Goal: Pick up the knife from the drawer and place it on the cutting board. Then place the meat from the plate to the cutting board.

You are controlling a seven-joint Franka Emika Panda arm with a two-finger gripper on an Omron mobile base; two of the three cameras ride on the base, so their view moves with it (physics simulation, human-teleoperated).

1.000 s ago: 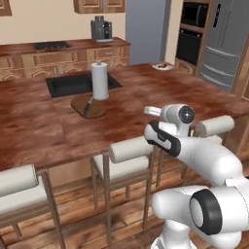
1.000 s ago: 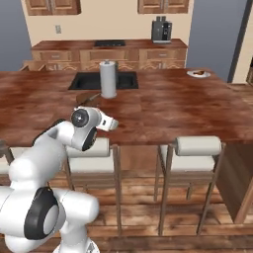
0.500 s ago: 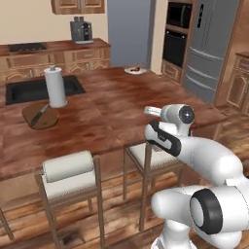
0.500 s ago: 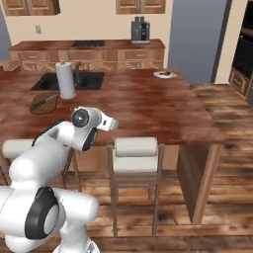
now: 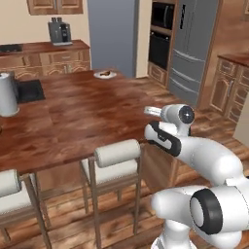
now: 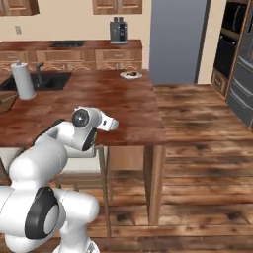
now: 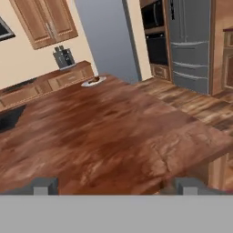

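Small reddish-brown meat lump [image 5: 103, 73] on round whitish plate [image 5: 111, 75], far tabletop corner: likely soft, slippery; pinch mid-body. End effector [image 7: 116, 185] open, empty.

A long kitchen island with a reddish-brown wooden countertop [image 5: 87, 116] was shown. Near its far corner, a round whitish plate [image 5: 105, 74] was set, with a small reddish-brown piece of meat [image 5: 104, 73] resting on it. At the left end, an upright paper towel roll [image 5: 7, 94] was placed beside a dark sink [image 5: 28, 90].
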